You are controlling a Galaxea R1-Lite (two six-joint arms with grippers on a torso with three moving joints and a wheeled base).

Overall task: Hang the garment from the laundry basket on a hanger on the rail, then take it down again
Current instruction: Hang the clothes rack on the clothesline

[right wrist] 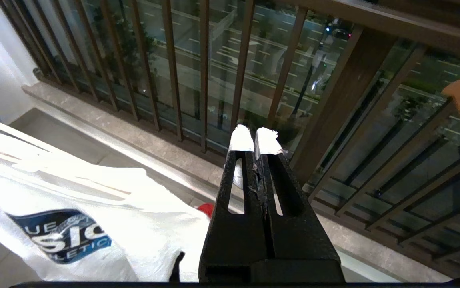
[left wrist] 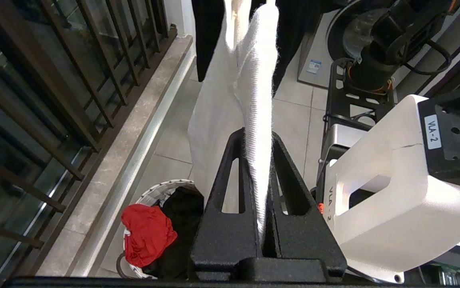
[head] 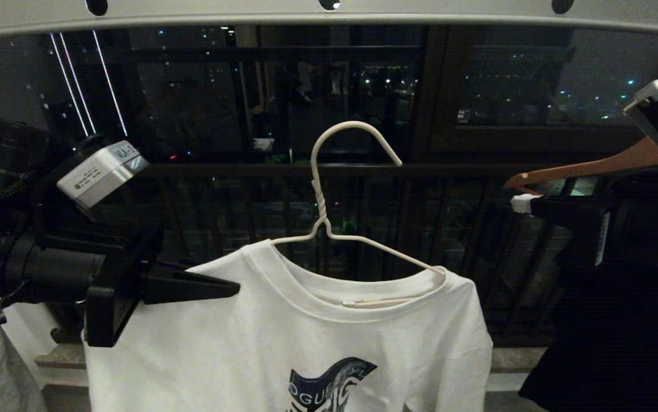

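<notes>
The garment (head: 306, 332), a white T-shirt with a dark blue chest graphic, hangs on the white wire hanger (head: 320, 200). The hanger's hook stands free in the air below the rail (head: 420, 14), a pale bar with dark holes along the top. My left gripper (head: 236, 289) is shut on the shirt's left shoulder; in the left wrist view the white cloth (left wrist: 250, 100) runs between its closed fingers (left wrist: 259, 140). Off to the right, my right gripper (head: 520, 203) is shut with nothing in it, its white-taped tips (right wrist: 256, 138) pointing at the railing. The laundry basket (left wrist: 150, 191) sits on the floor below.
A red cloth (left wrist: 148, 234) and dark clothing lie in the basket. A brown wooden hanger (head: 592, 166) carrying a large black garment (head: 621, 343) hangs at the right. The dark balcony railing (head: 283, 171) stands close behind the shirt. My white base (left wrist: 394, 192) is beside the basket.
</notes>
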